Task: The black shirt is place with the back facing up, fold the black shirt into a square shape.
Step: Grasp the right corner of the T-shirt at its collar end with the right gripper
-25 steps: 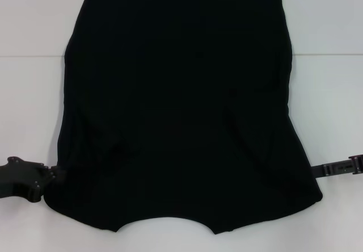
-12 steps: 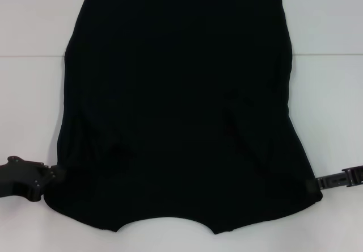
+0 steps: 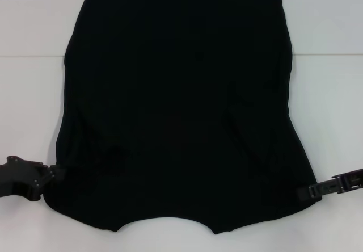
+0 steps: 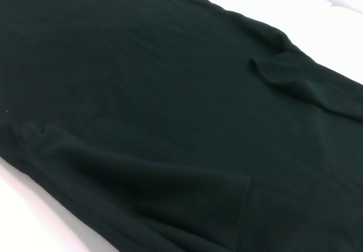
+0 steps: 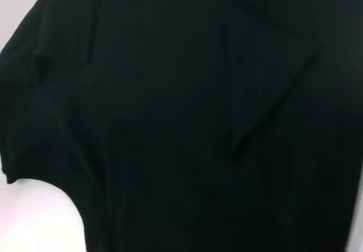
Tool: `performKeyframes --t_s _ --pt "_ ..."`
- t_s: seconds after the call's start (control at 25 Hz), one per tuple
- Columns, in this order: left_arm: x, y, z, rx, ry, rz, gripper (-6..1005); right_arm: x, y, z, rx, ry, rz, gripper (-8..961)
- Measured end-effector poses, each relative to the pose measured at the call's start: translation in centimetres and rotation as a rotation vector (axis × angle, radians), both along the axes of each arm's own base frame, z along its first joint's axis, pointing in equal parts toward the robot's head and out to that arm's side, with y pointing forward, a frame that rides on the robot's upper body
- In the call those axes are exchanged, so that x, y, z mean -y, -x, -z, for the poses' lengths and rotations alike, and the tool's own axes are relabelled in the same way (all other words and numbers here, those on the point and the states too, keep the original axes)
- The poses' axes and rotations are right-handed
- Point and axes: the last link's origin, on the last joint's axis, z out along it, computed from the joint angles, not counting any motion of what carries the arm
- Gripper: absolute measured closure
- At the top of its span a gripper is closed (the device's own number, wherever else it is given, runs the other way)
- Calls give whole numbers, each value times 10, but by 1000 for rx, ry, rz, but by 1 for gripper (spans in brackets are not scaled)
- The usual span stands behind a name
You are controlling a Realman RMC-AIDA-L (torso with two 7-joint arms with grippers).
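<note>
We see the black shirt (image 3: pixel 178 104) sleeves tucked, lengthwise folding left; left hand (image 3: pixel 54 175) at eight o'clock, right hand (image 3: pixel 306 192) at four, grips unclear.

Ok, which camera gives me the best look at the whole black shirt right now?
The head view: the black shirt lies there nearly whole on the white table, with the left gripper and right gripper at its near side edges. Both wrist views show only close-up cloth and folds.

The big plain black soft-cloth T-shirt (image 3: pixel 178 104) lies spread flat on the white worktop (image 3: pixel 329 104), sleeves folded in, neck hole at the near edge.
</note>
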Motion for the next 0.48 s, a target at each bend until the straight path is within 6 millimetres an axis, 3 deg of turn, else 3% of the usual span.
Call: performKeyframes --t_s 0.48 --pt "-1 2 -2 -12 -8 1 976 -4 14 10 -13 34 -13 17"
